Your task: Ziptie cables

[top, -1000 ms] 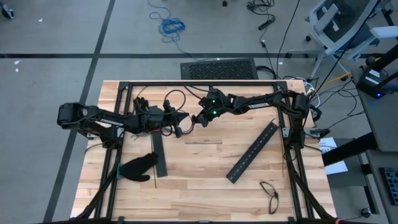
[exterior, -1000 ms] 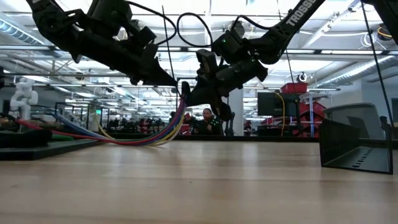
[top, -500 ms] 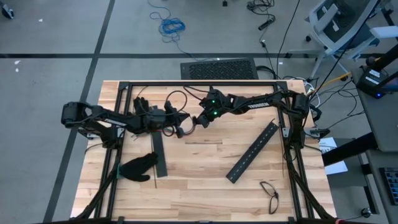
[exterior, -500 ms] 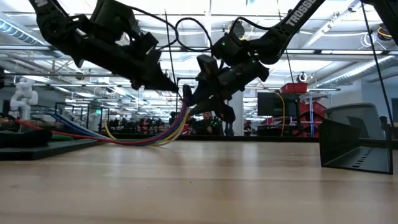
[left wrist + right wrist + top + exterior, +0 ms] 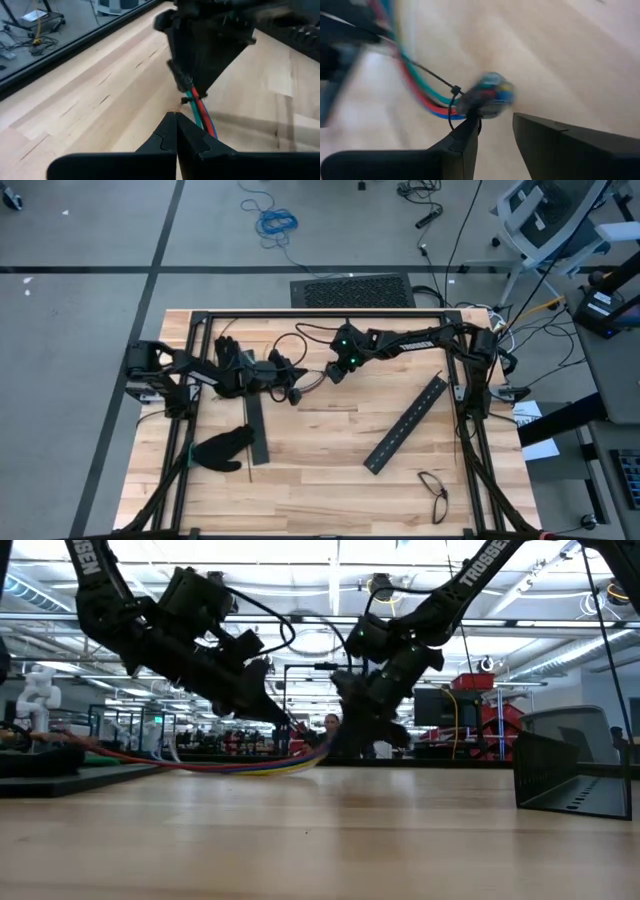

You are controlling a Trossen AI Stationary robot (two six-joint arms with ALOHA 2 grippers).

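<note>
Right wrist view shows my right gripper [image 5: 495, 135] parted, nothing between the fingers, with the cables [image 5: 487, 97] just ahead, their tips pointing at the jaws. A ziptie [image 5: 451, 96] already loops them. My left gripper [image 5: 176, 131] is shut beside the bundle's length; whether it pinches anything I cannot tell.

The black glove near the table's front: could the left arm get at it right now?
Probably not at once. The left gripper is shut beside the cables and would have to open first. Otherwise nothing lies between it and the glove.
</note>
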